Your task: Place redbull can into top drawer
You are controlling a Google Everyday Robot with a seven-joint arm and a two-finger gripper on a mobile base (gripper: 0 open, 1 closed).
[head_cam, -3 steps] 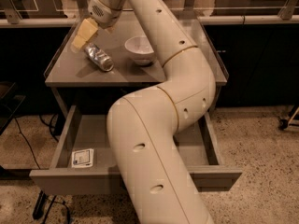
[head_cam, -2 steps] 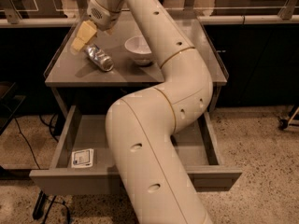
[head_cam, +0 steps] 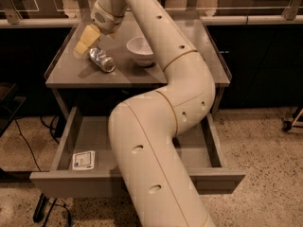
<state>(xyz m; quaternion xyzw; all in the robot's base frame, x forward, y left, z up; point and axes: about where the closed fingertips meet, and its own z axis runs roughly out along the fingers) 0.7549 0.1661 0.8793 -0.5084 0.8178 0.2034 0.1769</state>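
So the end effector (head_cam: 81, 46) is up in the upper left of the frame, hanging off the big cream arm (head_cam: 156, 150) that snakes up from the bottom middle and blocks a good chunk of the view. Its yellowish tip is angled down toward the left and sits just beside the upper end of the redbull can (head_cam: 102, 59). Honestly I can't tell how far open it is from this angle, or whether it's actually touching the can. It doesn't look wrapped around it, though. The can is lying on its side on the grey tabletop (head_cam: 137, 74), tilted diagonally, shiny and a bit crinkled looking. A white bowl (head_cam: 141, 50) stands upright just to the right of it, apart from it. Below the tabletop, the top drawer (head_cam: 66, 184) is pulled out across the lower part of the frame, with a small white sticker (head_cam: 84, 159) on its floor at lower left. The arm covers the middle of the drawer.
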